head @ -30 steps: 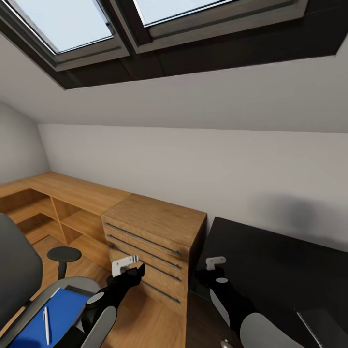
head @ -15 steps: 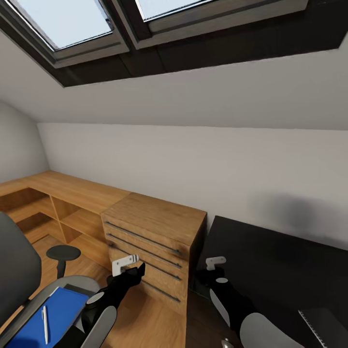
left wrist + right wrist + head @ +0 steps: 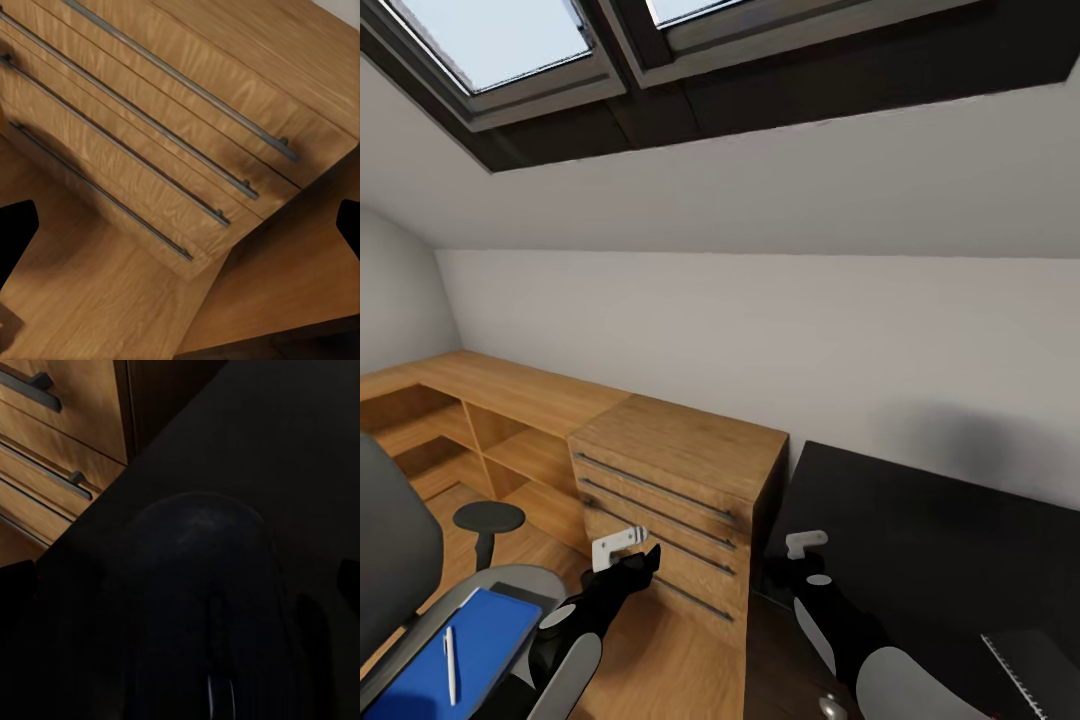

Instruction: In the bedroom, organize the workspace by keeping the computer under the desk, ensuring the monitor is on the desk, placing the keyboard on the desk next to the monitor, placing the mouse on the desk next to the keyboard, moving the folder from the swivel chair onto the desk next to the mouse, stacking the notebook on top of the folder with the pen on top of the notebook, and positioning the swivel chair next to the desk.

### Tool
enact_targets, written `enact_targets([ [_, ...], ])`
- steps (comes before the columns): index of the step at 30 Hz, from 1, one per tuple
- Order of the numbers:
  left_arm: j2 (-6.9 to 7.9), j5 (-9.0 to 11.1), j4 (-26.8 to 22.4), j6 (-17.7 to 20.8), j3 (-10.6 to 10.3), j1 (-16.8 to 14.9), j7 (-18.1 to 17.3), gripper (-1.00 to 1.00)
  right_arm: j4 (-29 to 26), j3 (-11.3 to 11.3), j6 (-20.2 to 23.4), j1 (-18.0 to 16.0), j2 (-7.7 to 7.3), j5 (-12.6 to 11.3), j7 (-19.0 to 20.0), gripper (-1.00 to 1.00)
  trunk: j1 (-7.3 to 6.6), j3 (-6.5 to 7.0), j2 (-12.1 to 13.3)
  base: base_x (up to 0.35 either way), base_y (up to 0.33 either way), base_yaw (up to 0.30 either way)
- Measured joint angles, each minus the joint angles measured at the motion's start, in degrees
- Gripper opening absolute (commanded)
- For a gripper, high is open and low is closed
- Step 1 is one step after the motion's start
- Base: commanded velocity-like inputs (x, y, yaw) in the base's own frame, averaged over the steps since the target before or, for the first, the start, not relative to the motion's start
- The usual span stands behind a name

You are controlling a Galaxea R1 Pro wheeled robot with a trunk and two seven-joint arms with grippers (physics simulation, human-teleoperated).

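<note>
Seen from the head, at far left: blue folder point(image 3: 455, 655) flat on the swivel chair point(image 3: 400, 570) seat, pen point(image 3: 449, 663) on top. Left tool point(image 3: 180, 225) spread apart, empty, facing the wood drawer chest point(image 3: 187, 142). Right tool point(image 3: 180, 585) apart, hovering over the mouse point(image 3: 199, 607) on the black table point(image 3: 930, 540). Notebook at far right.

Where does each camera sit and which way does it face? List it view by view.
Head: on the head, facing forward and down at chest, desk, chair; both arms show.
Left wrist: by the left gripper, facing the chest's drawers; fingertips show.
Right wrist: by the right gripper, facing the mouse on the desk.
All three share the chest.
</note>
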Motion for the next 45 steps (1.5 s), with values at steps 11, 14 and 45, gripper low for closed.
enact_targets([
  [11,0.0,-0.01,0.01,0.01,0.0,0.0,0.0,1.0,-0.38,0.0,-0.3,-0.04,0.02,-0.17,0.06,1.0,0.88,-0.71,-1.63,0.0,0.0,0.0],
  [14,0.0,-0.01,0.02,0.01,0.0,0.0,0.0,1.0,-0.41,-0.01,-0.31,-0.02,0.01,-0.15,0.04,1.0,0.88,-0.71,-1.63,0.0,0.0,0.0],
  [45,0.0,-0.01,0.01,0.05,-0.01,0.0,0.0,1.0,-0.48,0.01,-0.24,-0.02,-0.07,0.22,0.16,-1.0,0.88,-0.71,-1.63,0.0,0.0,0.0],
])
